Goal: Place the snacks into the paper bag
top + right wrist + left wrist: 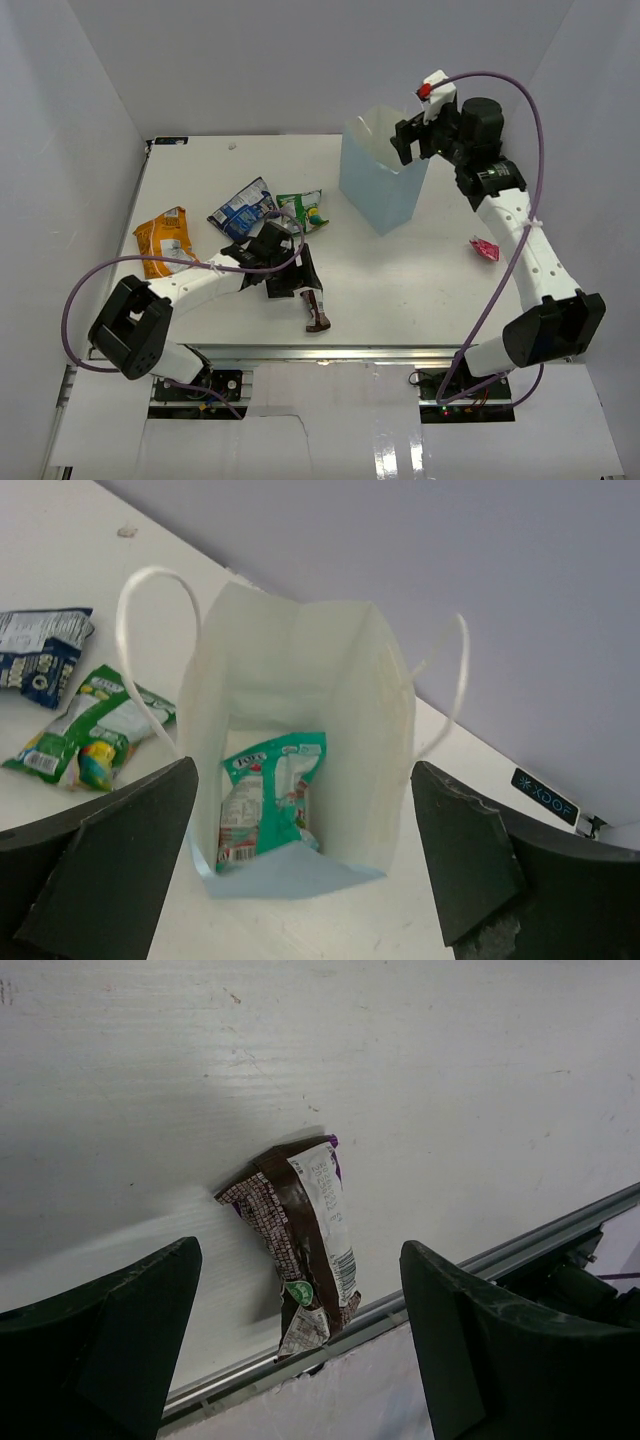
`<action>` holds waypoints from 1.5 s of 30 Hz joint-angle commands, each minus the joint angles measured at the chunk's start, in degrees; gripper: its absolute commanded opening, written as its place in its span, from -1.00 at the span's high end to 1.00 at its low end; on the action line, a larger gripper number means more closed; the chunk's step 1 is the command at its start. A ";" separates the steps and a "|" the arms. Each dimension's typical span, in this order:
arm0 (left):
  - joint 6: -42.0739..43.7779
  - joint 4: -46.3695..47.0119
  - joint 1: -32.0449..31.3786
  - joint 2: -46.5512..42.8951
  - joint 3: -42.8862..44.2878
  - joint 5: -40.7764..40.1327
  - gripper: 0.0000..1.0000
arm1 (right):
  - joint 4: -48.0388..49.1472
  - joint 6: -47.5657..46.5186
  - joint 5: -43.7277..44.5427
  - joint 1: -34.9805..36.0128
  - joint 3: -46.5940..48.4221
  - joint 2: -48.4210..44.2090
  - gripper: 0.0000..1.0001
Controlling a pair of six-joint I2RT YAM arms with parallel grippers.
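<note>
The small dark brown foil bar (305,1225) lies at 6 o'clock on the white table (400,280). The left gripper (300,1250) hangs over it, spread wide and holding nothing. The bar looks light, crinkly and slippery, so pinch across its thin middle. The right gripper (302,770), spread wide too, is above the light blue paper bag (290,650) at 1 o'clock.

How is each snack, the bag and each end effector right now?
paper bag, upright, top open.
teal packet, inside the paper bag.
brown bar, lying flat.
orange chip bag, lying flat.
blue-and-white packet, lying flat.
green-and-white packet, lying flat.
red packet, lying flat.
left end effector, open, empty.
right end effector, open, empty.
</note>
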 commanded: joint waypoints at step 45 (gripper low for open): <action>17.93 -8.07 -5.49 7.70 52.26 -16.03 0.85 | -12.37 -3.96 -26.49 -21.70 -31.67 -20.42 -0.82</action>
